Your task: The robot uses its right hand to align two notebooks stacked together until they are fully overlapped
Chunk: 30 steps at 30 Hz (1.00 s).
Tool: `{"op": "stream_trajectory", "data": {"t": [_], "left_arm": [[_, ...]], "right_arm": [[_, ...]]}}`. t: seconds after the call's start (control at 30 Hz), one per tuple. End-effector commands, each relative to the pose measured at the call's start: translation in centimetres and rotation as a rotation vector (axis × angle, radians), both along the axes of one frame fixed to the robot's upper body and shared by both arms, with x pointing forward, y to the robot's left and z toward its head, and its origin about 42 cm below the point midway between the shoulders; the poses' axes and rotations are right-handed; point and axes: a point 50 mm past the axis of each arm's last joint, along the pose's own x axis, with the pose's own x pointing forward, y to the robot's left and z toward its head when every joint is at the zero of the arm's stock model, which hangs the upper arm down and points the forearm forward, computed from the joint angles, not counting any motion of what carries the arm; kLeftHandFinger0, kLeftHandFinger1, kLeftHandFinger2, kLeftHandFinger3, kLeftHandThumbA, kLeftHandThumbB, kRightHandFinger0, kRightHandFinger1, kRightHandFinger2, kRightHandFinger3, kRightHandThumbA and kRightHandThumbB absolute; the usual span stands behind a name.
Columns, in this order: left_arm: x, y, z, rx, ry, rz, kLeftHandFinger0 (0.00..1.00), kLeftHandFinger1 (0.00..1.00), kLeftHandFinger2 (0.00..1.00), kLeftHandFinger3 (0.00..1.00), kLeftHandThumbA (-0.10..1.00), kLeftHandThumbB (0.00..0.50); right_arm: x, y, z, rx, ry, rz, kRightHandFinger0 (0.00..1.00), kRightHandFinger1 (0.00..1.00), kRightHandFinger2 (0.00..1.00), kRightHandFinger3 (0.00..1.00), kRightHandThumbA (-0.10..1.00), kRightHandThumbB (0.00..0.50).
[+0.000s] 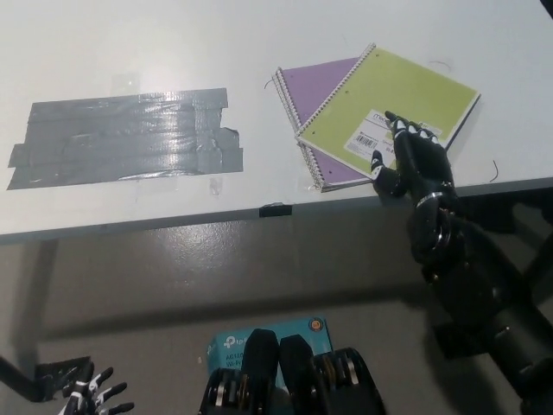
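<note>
Head view: right hand (413, 160) hovering just above green notebook (389, 108), askew over purple notebook (315, 91); grey tape patch (125, 137) well apart.

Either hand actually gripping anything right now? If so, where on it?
Nothing is gripped. The right hand is, fingers close together, just above the green notebook near its front corner, hovering rather than holding. The left hand rests low at the lower left, holding nothing.
</note>
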Motion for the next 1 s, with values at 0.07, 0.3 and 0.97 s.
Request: {"op": "stream_trajectory", "data": {"t": [0.07, 0.3, 0.97], "left_arm": [[0.2, 0.1, 0.8, -0.024, -0.058, -0.01, 0.78, 0.81, 0.9, 1.0, 1.0, 0.5], [0.2, 0.0, 0.7, -0.03, -0.059, 0.001, 0.7, 0.78, 0.85, 1.0, 1.0, 0.5], [0.1, -0.3, 0.8, -0.057, -0.055, 0.019, 0.61, 0.69, 0.75, 1.0, 1.0, 0.5]], "right_arm": [[-0.4, -2.6, -1.4, -0.116, 0.112, -0.055, 1.0, 1.0, 1.0, 1.0, 1.0, 0.278], [-1.0, -1.6, -2.5, -0.217, 0.166, 0.004, 1.0, 1.0, 1.0, 1.0, 1.0, 0.351], [-1.4, -2.0, -2.4, -0.627, 0.204, 0.323, 1.0, 1.0, 0.98, 1.0, 1.0, 0.449]]}}
